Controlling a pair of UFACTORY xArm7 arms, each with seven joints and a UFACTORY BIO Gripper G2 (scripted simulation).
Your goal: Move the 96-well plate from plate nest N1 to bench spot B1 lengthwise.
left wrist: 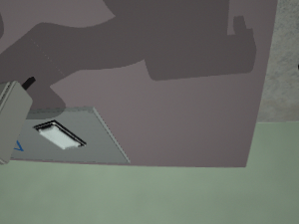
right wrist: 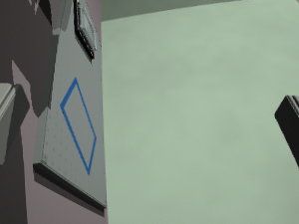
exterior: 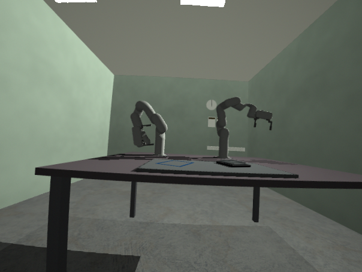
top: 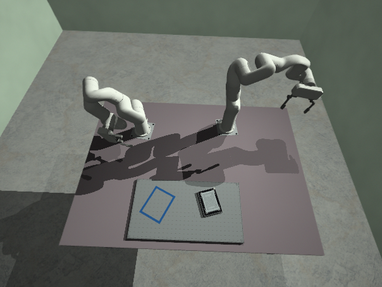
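Note:
The white 96-well plate (top: 210,201) (left wrist: 59,136) (right wrist: 86,24) sits in the black plate nest (top: 211,213) on the right half of the grey board. The blue taped outline (top: 167,209) (exterior: 169,165) (right wrist: 75,139) lies on the board's left half in the top view, turned at an angle, with nothing in it. My left gripper (top: 294,110) (exterior: 262,127) is open and empty, high up beyond the table's right edge in the top view, far from the plate. My right gripper (top: 126,141) (exterior: 151,135) is open and empty, beside its own arm's base, away from plate and outline.
The grey board (top: 190,227) (exterior: 210,169) lies on the pinkish table (top: 272,221), near its front edge. Both arm bases (top: 142,130) (top: 227,127) stand behind it. Arm shadows fall across the table and the board's back edge.

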